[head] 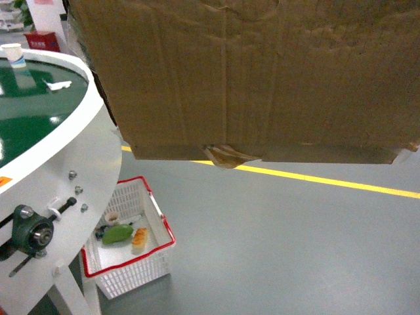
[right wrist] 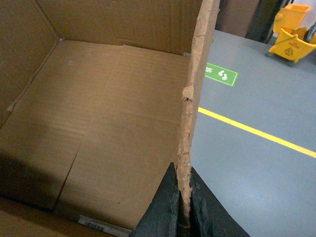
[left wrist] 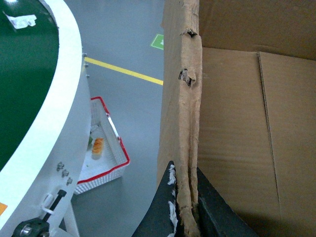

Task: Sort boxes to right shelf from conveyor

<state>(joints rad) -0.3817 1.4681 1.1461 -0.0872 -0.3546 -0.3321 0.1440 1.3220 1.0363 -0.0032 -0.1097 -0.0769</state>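
One box (head: 262,79) fills the top of our head view, held up in the air off the conveyor (head: 39,111), which lies to its left; a red-rimmed basket (head: 131,239) sits on the floor below the box. At our left wrist, the left gripper (left wrist: 183,207) pinches the box's ragged left wall, conveyor left of it. At our right wrist, the right gripper (right wrist: 183,207) clamps the box's right wall; a yellow floor line (right wrist: 256,132) runs right of the box.
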